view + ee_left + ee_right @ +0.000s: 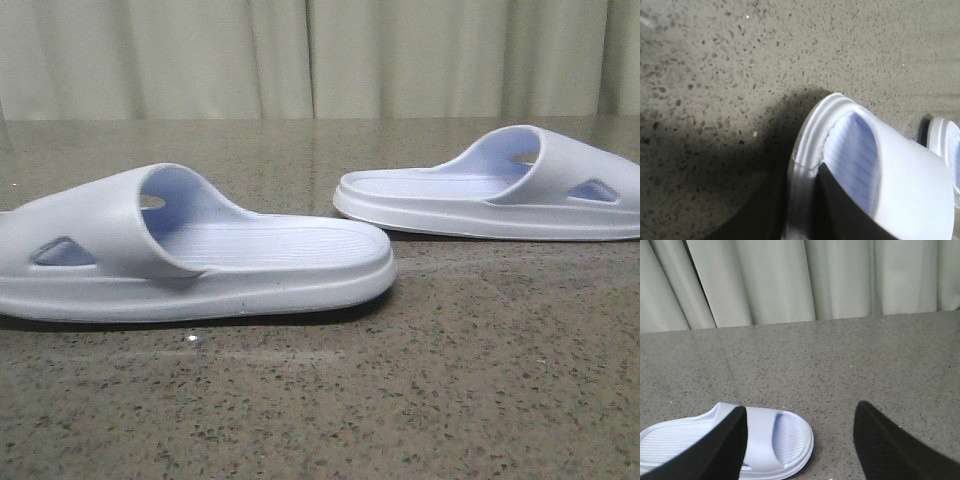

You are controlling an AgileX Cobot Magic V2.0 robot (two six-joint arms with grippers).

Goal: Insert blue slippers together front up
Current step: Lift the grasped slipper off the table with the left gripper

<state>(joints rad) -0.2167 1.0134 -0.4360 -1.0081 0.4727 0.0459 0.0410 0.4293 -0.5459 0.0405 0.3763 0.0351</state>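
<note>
Two pale blue slippers lie sole down on the speckled stone table. The left slipper is nearer, the right slipper farther back; their heels face each other. Neither gripper shows in the front view. In the left wrist view my left gripper straddles the toe-end rim of the left slipper: one dark finger lies on the footbed, the other outside, both against the rim. The right slipper's edge shows beside it. My right gripper is open and empty above the table, the right slipper's toe end beside one finger.
The stone table stretches bare in front of the slippers. A pale curtain hangs behind the table's far edge and also shows in the right wrist view.
</note>
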